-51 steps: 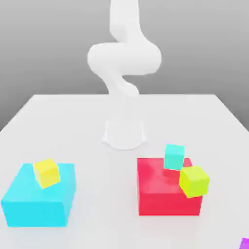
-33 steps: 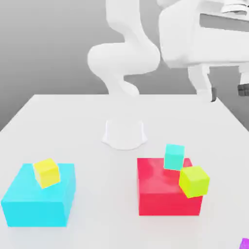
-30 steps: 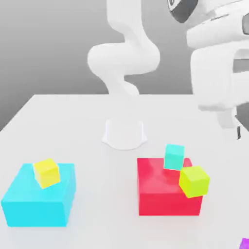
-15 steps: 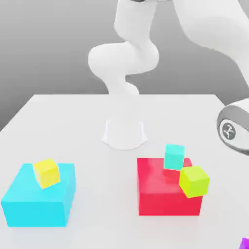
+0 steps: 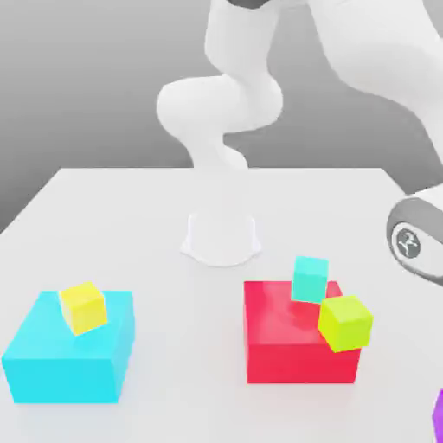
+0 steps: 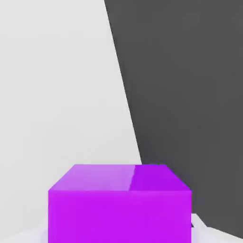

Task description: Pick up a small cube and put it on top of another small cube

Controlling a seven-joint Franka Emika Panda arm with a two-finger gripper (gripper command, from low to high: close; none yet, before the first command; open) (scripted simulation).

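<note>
The small cube [image 5: 439, 417] is purple and peeks in at the bottom corner on the exterior view's right, near the table's front edge. In the hand view the same purple cube [image 6: 118, 204] sits very close under the camera, square to it. My gripper is shut on this cube. My arm's lower link [image 5: 415, 242] reaches down along the exterior view's right side, above the cube. A small teal cube [image 5: 309, 279] and a small lime-yellow cube [image 5: 345, 322] rest on the big red block [image 5: 285, 350].
A big cyan block [image 5: 65, 363] at the exterior view's left carries a small yellow cube [image 5: 83, 306]. My white base [image 5: 221, 238] stands mid-table. In the hand view the white table [image 6: 57, 95] ends at an edge beside the cube, with dark floor [image 6: 190, 95] beyond.
The arm swung down to the exterior view's right corner and the gripper shut. The purple cube now shows slightly higher in that corner than half a second ago.
</note>
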